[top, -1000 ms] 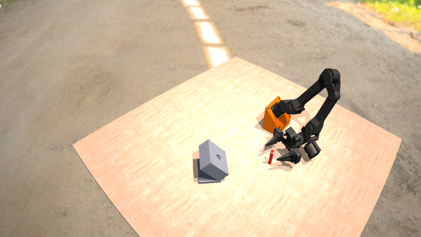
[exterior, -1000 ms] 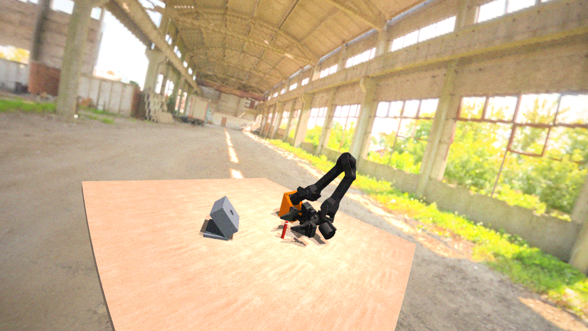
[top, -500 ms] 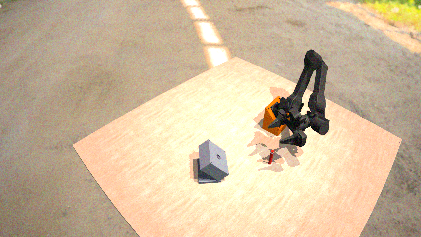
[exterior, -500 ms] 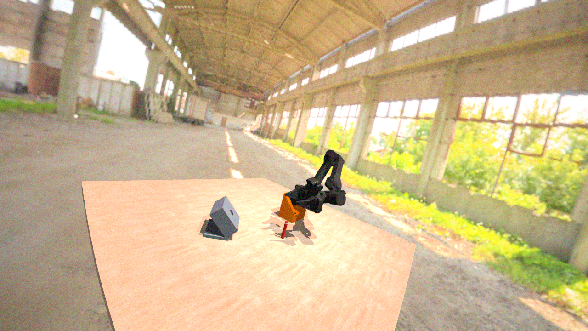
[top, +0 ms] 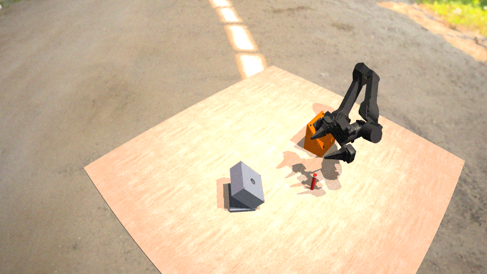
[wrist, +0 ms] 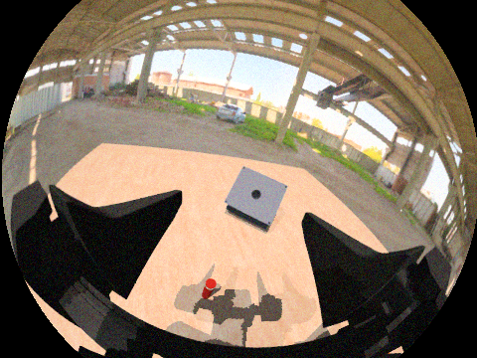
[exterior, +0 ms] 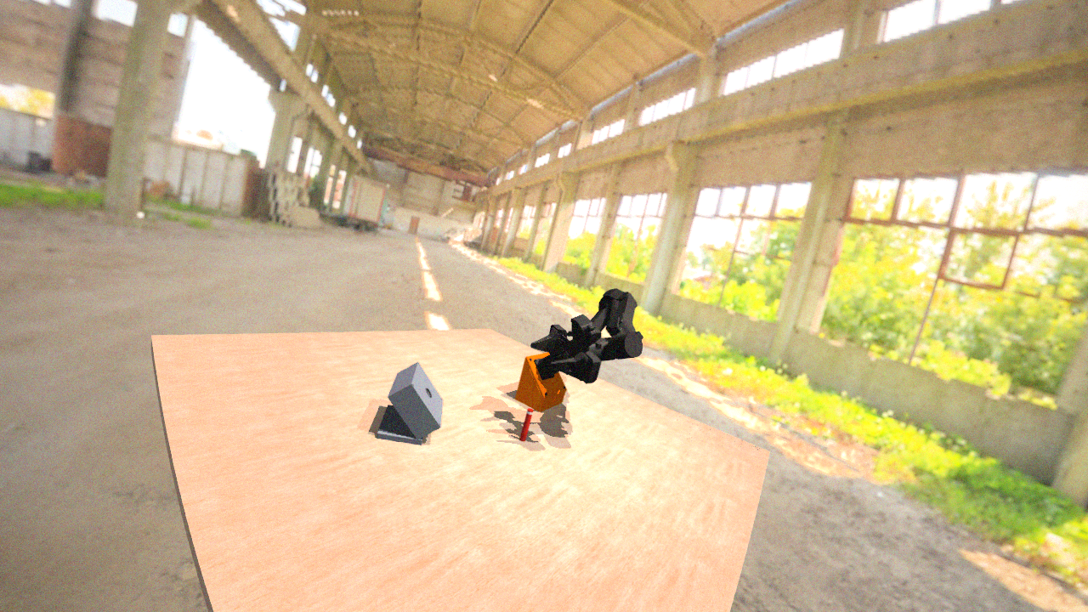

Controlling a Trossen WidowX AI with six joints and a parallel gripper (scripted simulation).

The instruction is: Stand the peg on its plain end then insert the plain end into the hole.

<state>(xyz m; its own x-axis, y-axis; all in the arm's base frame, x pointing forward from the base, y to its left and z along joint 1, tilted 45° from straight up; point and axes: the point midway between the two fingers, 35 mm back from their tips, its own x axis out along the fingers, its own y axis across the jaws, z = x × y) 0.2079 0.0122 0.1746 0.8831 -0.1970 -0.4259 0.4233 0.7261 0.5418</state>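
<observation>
The red peg stands upright on the table, with its white band near the top and its plain end down. Nothing touches it. The grey sloped panel stands apart from the peg, and its empty hole faces up and toward the robot. My gripper is wide open and empty, raised above the table and back from the peg on the robot's side. In the wrist view the peg appears low, left of centre.
An orange wedge-shaped block stands behind the gripper in the top and exterior views, partly hidden by the arm. The arm's shadow falls around the peg. The panel rests on a dark flat base.
</observation>
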